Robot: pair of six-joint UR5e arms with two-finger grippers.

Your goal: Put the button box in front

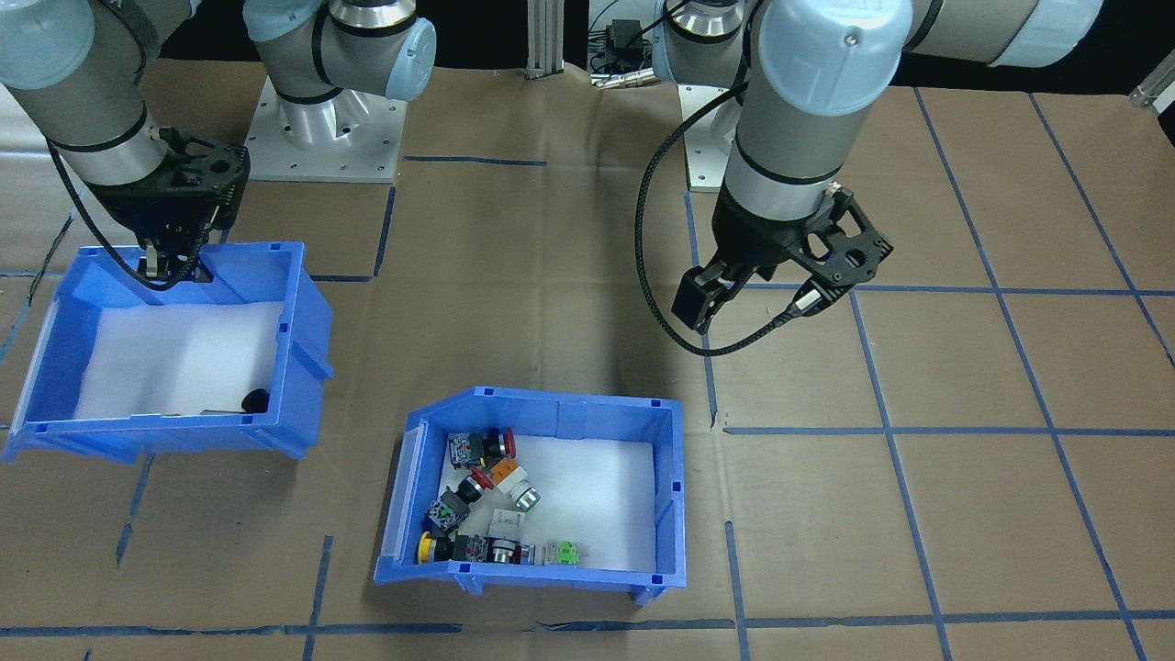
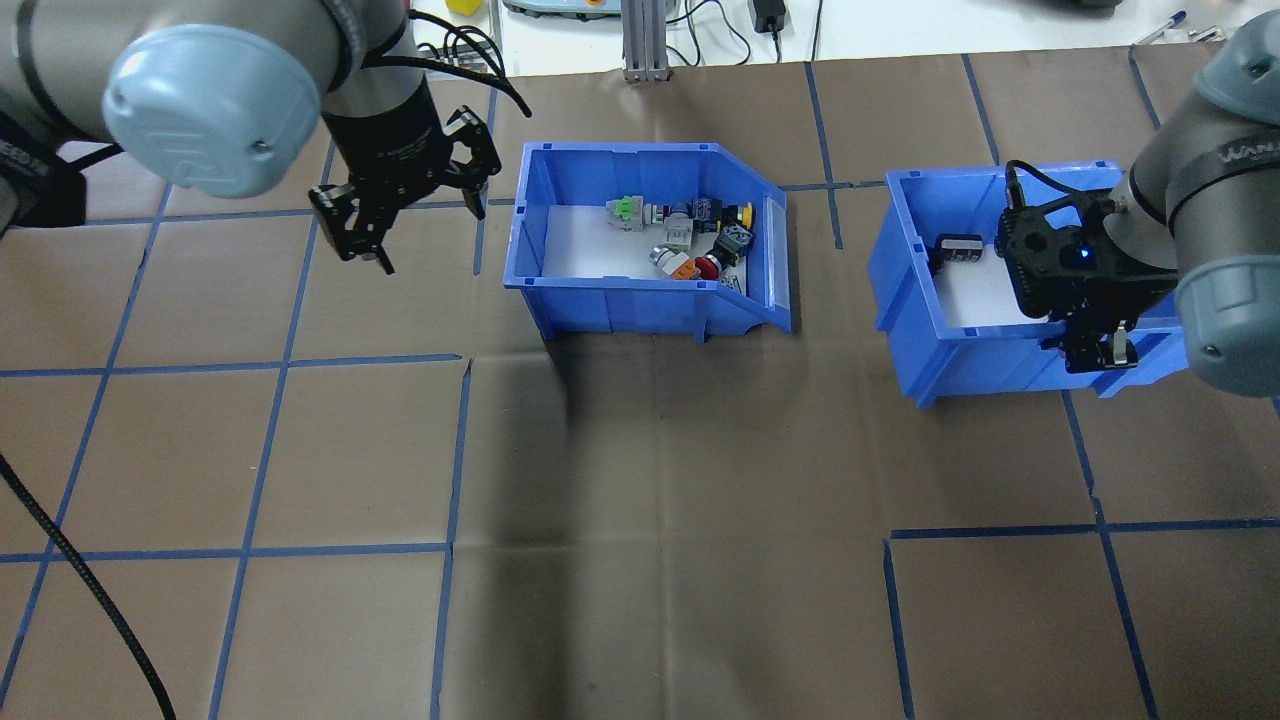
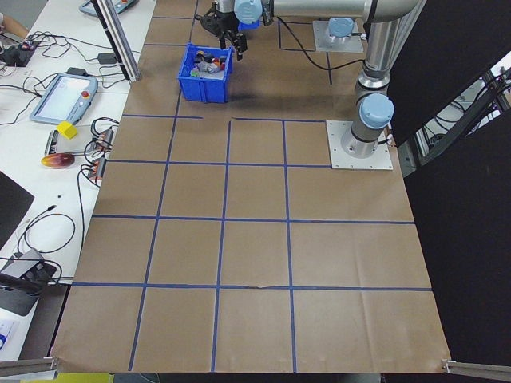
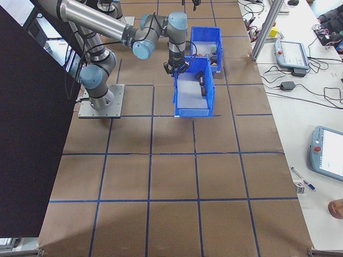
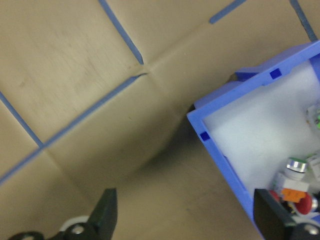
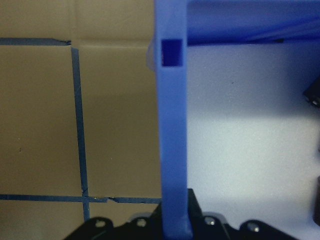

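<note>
The button box (image 1: 569, 406), a blue bin with a white liner and a cluster of red, yellow, orange and green push-buttons (image 1: 482, 500), rests on the table; it also shows in the overhead view (image 2: 640, 300). My left gripper (image 2: 365, 245) hangs open beside the box, apart from it, with nothing between its fingers (image 5: 107, 212). The box's corner (image 5: 220, 145) fills the left wrist view's right side. My right gripper (image 1: 161, 264) is shut on the wall of the other blue bin (image 1: 307, 321), which looks tilted.
The other bin (image 2: 950, 350) holds only a few dark parts (image 2: 960, 248) on white foam, and its wall (image 6: 172, 125) runs between my right fingers. Brown paper with blue tape lines (image 1: 886, 431) covers the table. Cables and devices lie beyond the far edge.
</note>
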